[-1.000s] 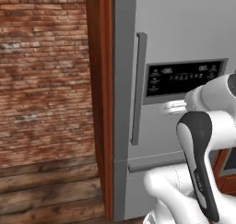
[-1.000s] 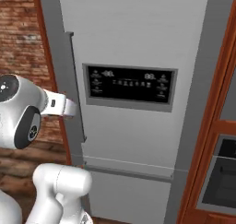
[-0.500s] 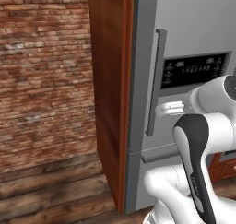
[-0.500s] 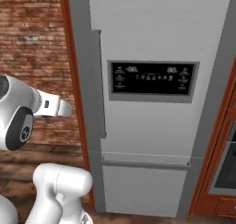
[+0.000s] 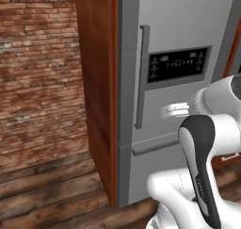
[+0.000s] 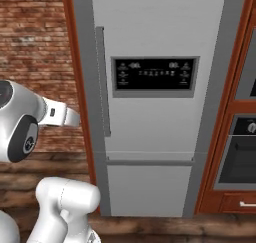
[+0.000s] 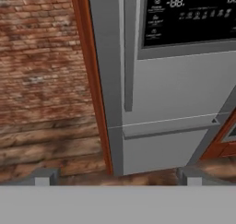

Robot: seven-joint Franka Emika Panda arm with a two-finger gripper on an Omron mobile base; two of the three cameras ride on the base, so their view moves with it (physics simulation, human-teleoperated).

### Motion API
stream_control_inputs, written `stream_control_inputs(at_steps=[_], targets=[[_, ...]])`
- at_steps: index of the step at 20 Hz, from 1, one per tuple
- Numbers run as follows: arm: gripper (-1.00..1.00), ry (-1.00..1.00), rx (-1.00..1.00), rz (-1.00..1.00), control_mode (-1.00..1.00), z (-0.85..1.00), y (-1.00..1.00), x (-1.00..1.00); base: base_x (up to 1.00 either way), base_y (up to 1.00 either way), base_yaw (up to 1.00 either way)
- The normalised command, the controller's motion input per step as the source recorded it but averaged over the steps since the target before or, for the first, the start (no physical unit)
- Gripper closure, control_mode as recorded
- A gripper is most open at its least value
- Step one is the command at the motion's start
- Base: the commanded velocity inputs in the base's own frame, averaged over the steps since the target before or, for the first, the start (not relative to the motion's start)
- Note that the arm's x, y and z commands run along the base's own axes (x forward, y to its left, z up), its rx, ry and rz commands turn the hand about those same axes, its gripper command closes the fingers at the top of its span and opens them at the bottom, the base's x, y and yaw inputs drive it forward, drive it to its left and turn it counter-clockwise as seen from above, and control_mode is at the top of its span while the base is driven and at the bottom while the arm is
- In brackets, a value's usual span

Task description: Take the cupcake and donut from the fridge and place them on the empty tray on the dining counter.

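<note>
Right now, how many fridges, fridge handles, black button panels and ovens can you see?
Fridge: 1
Upright handle: 1
Black panel: 1
Oven: 1
Total: 4

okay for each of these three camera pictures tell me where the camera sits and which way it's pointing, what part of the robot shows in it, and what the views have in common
Left base view: behind the arm to its left, facing the fridge at a slant, brick wall on the left; white arm with a dark joint at lower right.
Right base view: behind the arm to its right, facing the shut fridge door squarely, an oven to its right; arm at lower left.
Hand view: on the hand, looking along the open gripper at the fridge's lower half; finger tips at the bottom.
Shared: all show the vertical handle and the black dispenser panel.
</note>
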Motion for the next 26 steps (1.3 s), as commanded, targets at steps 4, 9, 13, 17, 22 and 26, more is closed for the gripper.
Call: stream_control_inputs(at_steps=[4,9,13,17,22,26], targets=[[-1.0,0.0,0.0,0.0,1.0,0.0,0.0,0.0,0.19,0.0,-0.03],[-1.0,0.0,0.0,0.0,1.0,0.0,0.0,0.0,0.13,0.07,-0.17],[-1.0,0.0,0.11,0.01,-1.0,-0.11,-0.03,0.28,0.0,0.0,0.0],[-1.0,-0.06,-0.03,0.12,-1.0,-0.05,0.0,0.98,0.0,0.0,0.0],[-1.0,-0.14,-0.09,0.05,-1.0,-0.17,-0.06,0.99,0.0,0.0,0.0],[-1.0,-0.06,-0.01,0.0,-1.0,-0.33,-0.07,1.0,0.0,0.0,0.0]])
